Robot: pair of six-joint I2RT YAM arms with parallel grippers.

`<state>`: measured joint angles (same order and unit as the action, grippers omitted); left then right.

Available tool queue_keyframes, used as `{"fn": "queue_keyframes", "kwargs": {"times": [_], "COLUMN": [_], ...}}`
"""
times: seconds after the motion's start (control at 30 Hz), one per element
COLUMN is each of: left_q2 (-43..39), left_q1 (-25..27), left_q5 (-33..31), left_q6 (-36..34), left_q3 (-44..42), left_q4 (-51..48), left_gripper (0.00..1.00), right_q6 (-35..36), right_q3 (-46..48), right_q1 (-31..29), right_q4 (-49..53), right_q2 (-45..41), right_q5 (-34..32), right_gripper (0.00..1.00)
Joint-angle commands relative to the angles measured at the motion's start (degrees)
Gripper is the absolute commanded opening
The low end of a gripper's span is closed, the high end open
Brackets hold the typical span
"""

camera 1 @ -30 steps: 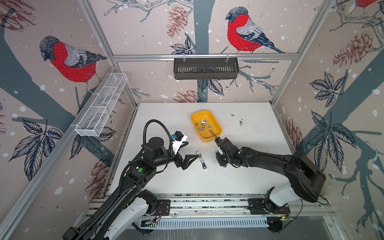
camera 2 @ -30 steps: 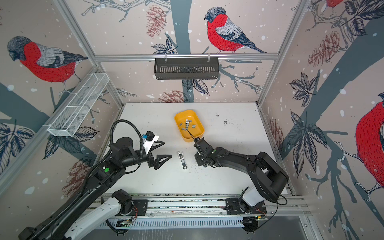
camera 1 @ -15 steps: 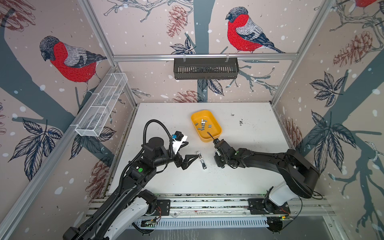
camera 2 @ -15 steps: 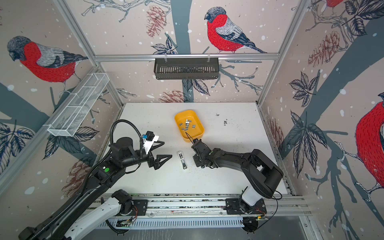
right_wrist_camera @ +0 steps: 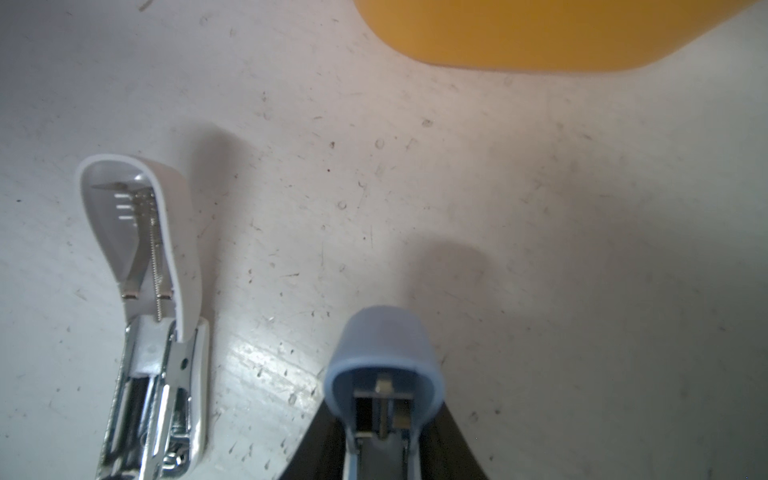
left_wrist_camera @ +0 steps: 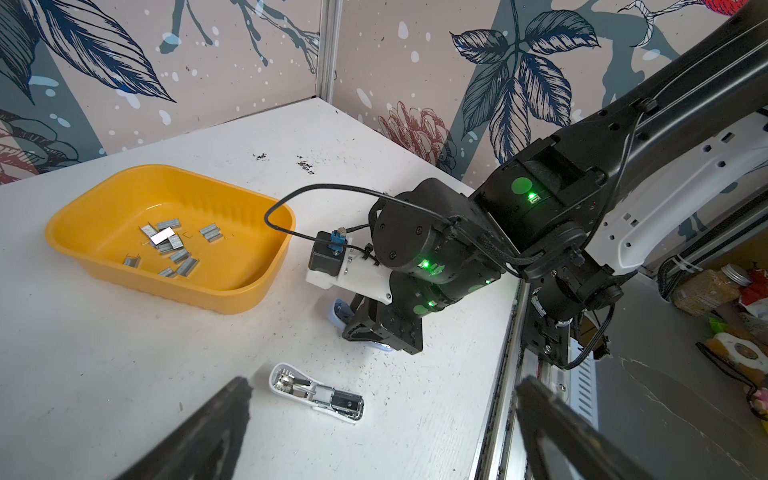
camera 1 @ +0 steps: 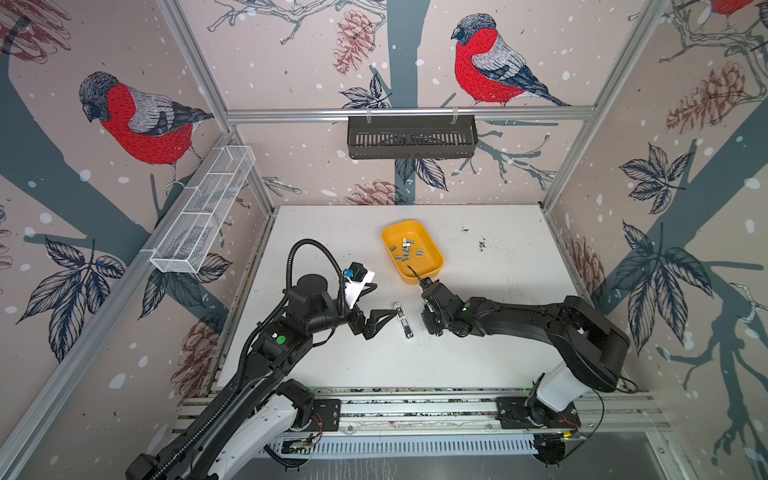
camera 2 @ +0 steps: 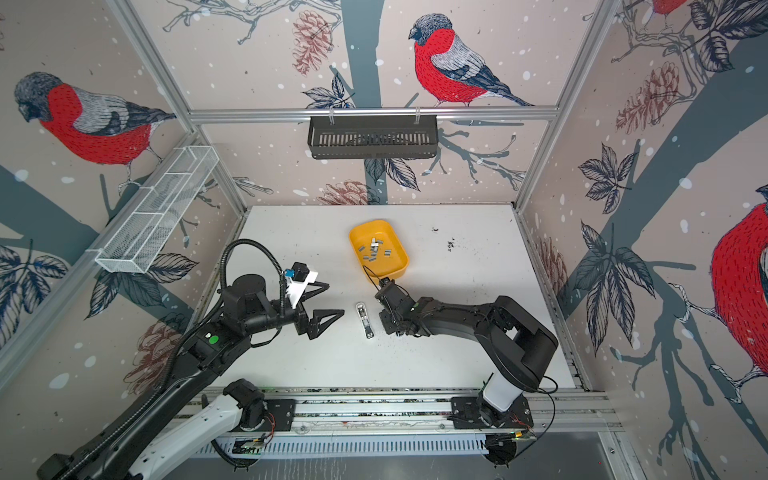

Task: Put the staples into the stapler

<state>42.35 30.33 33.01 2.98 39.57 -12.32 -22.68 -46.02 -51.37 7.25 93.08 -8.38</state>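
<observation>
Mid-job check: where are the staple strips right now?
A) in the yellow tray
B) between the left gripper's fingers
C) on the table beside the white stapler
A: the staples lie scattered on the floor of the yellow tray.

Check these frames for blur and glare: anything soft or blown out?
Right wrist view: the tray is out of focus, glare sits on the table beside the white stapler, the blue stapler casts a soft shadow. Left wrist view: the left tool is blurred; one staple strip glints. Both top views: sharp.
</observation>
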Motion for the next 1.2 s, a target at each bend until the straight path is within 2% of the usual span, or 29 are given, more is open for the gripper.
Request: {"fn": "queue_keyframes", "kwargs": {"times": [0.0,0.3,0.6,0.7,0.83,1.07,1.17], "left_q2": [-0.03,0.2,1.19,3.22,9.48,27.6,34.52], "left_q1": [-0.05,-0.07,-0.05,0.04,0.02,0.12,0.33], "left_q5": [0.83,0.27,-2.31,-5.87,-13.58,-18.18,-20.58], "left_q6": [-0.27,0.0,2.08,3.07,6.96,13.32,12.83], "left_q3": [0.05,0.01,-0.37,0.86,5.18,16.02,21.49], "left_q4": [2.52,2.43,3.62,2.89,1.35,-1.91,-2.51], "left_gripper": [0.99,0.99,0.99,0.99,0.99,0.97,0.93], "right_q6": [0.07,-0.71,-3.36,-3.56,-3.27,-0.51,-0.06], "right_q3": [-0.31,0.71,6.18,7.38,8.0,8.12,8.31], "right_q1": [-0.26,-0.59,1.84,3.57,6.08,6.73,7.0], "right_q4": [0.03,0.84,0.22,0.9,3.39,8.12,9.96], "right_q2": [-0.3,-5.22,-20.95,-27.55,-34.26,-44.45,-48.41], "right_q5": [-1.18,-2.44,-1.98,-2.58,-2.68,-4.02,-4.89], "right_gripper": [0.36,0.47,0.51,0.52,0.57,0.65,0.67]}}
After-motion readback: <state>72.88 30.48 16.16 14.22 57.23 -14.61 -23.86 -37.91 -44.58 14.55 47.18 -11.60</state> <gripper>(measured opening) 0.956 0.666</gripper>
